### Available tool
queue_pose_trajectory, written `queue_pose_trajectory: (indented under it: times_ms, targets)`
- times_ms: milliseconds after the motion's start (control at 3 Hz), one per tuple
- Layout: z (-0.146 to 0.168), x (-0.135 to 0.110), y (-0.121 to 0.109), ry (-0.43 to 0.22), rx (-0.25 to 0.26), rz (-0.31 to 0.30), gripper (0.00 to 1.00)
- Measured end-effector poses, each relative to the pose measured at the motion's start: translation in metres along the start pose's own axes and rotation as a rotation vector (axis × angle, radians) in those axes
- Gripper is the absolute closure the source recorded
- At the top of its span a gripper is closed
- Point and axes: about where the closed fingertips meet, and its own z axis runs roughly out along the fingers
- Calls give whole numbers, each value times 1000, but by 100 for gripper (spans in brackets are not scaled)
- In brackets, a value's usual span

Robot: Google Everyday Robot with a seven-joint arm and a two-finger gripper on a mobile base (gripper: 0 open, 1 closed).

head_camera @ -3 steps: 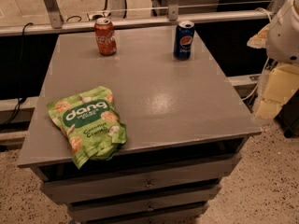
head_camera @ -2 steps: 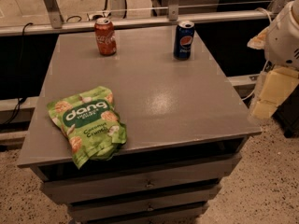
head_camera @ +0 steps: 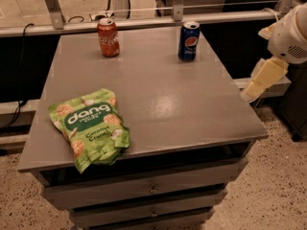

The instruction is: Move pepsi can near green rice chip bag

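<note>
Grey cabinet top (head_camera: 158, 99): pepsi can (head_camera: 189, 41) stands upright at the far right, cola can (head_camera: 108, 37) at the far left. Green chip bag (head_camera: 91, 128) lies flat near-left, well apart from both. Drawers (head_camera: 153, 190) below are closed. Gripper (head_camera: 259, 83) hangs off the right edge; it is open and empty.

light: dim, warm, from overhead | glare: pale sheen on the tabletop (head_camera: 163, 104), right of centre | shadows: thin dark rim under the near edge of the green bag (head_camera: 91, 128); the gap under the tabletop is almost black | brightest: gripper (head_camera: 256, 85), pale cream, just off the tabletop's right edge | surroundings: dark on both sides
</note>
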Motion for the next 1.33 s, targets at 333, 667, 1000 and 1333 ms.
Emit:
queue_pose_trajectory:
  times_ms: [333,667,1000,1333]
  targets:
    - [32,-8,-55,-122,50,65,0]
    - [66,-30,-89,-248,31,128,0]
    - [95,-50,-110,-343,16,185,0]
    - [114,-68,-126,-422,24,228,0]
